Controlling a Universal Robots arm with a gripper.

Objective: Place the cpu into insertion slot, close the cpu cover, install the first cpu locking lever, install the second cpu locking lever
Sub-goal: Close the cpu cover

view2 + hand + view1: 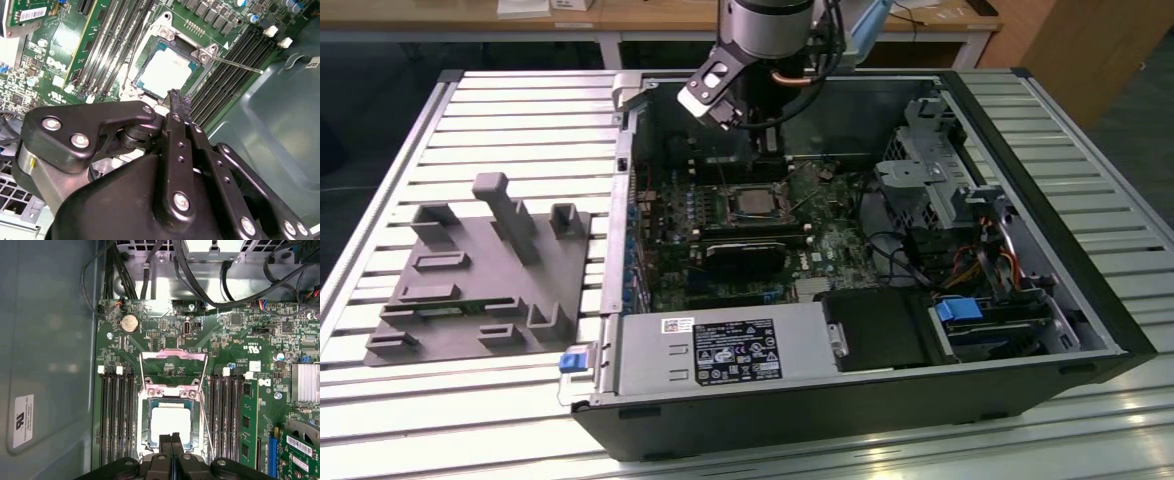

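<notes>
The cpu (170,423), a square chip with a silvery top, lies flat in the insertion slot (145,416) on the green board, also seen in the second wrist view as cpu (164,69). The cpu cover (173,355), a thin metal frame with a window, stands swung open beyond the slot. A thin locking lever (235,64) sticks out sideways from one corner of the slot. My gripper (171,438) hovers just above the near edge of the chip, fingers pressed together with nothing between them. In the exterior view the gripper (736,118) hangs above the slot (754,200).
Long black memory slots (116,415) flank the socket on both sides. Cable bundles (200,275) run along the case's edge. The metal case wall (622,200) borders the board; a power supply (720,350) and drive cages (947,180) stand inside. A grey fixture (480,270) lies on the slatted table.
</notes>
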